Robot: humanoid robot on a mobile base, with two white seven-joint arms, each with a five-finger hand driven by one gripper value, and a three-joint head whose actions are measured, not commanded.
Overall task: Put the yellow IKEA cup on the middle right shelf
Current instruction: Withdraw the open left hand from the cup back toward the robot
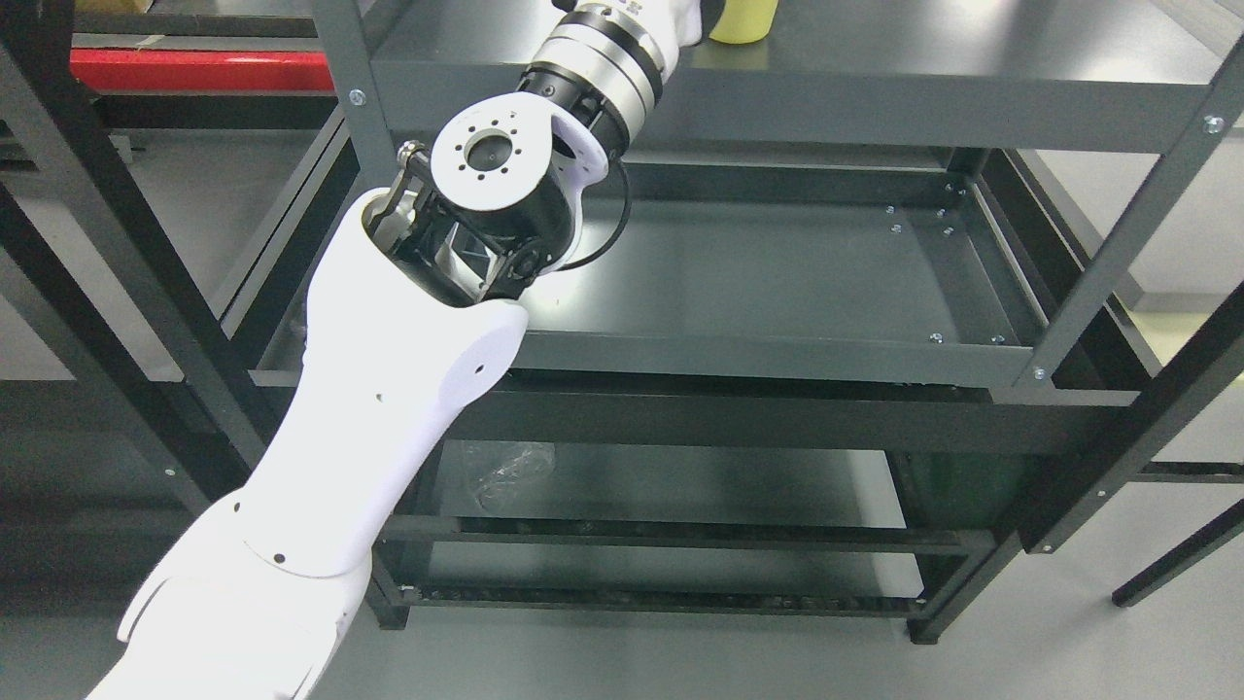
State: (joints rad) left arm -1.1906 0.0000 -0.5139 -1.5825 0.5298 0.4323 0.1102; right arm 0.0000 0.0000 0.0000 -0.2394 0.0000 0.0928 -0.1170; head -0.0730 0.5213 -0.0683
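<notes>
Left hand (pixel 685 15) is almost wholly cut off by the top edge beside the pale yellow plastic cup (pixel 743 21); whether it grips cannot be told.

Only the cup's base shows, resting on the dark grey metal upper shelf (pixel 923 58), so the white left arm (pixel 389 389) reaches up past the bare shelf below (pixel 777 282), probably for access.
</notes>
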